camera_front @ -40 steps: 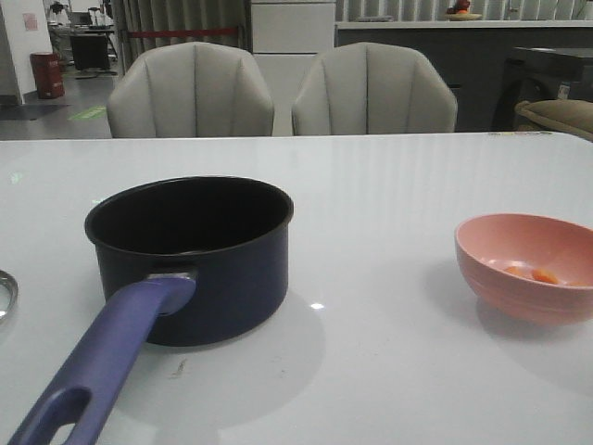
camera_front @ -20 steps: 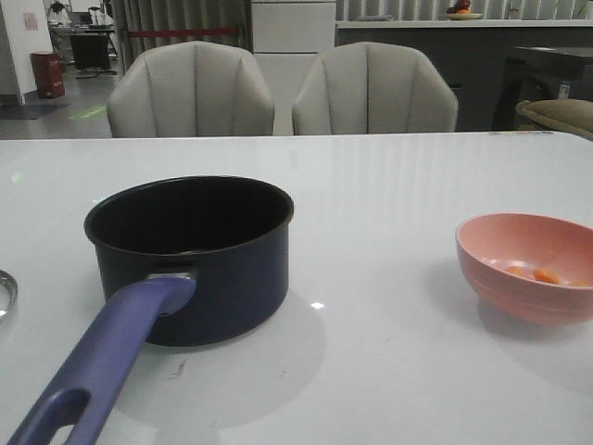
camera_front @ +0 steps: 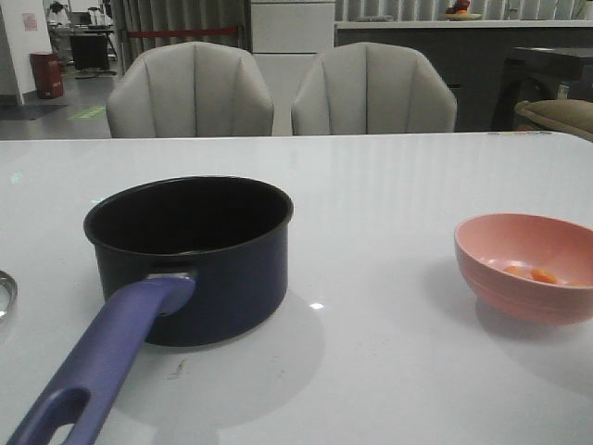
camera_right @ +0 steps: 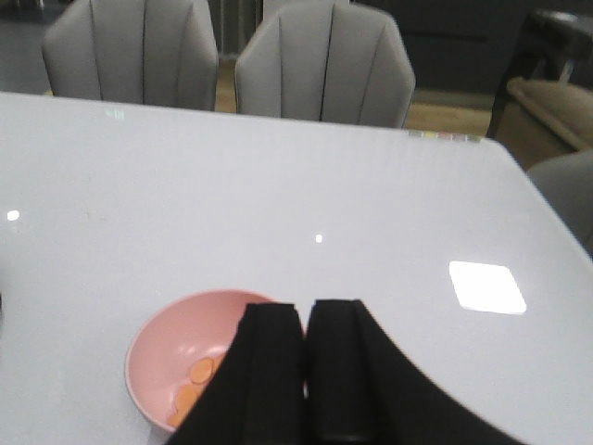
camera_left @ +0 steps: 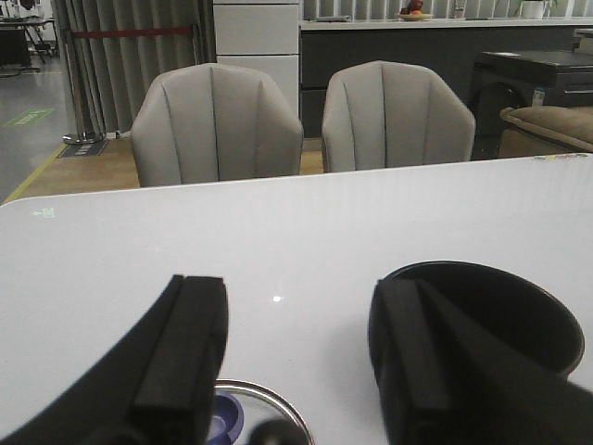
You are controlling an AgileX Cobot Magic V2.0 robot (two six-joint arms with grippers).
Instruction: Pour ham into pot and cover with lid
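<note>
White glossy tabletop, two grey chairs behind it; I take the pot as my landmark. It stands upright and empty, black interior showing, its long purple-blue handle pointing back toward the rig, which leaves the open mouth free for a pour from the bowl side. The pink bowl sits well apart from the pot on the right-arm side, with the ham lying as a few small orange chunks in its bottom; nothing poured yet, I judge. The lid shows only as a steel rim at the frame edge on the pot's opposite side, flat on the tabletop; in the left wrist view its rim and purple-blue knob peek up between the fingers. Left gripper: jaws spread wide, holding nothing, poised over the lid, presumably staged for covering later. Right gripper: fingers pressed nearly together, nothing between them, hovering at the bowl's right side. It must spread its fingers before it can take the bowl rim for the pour.
</note>
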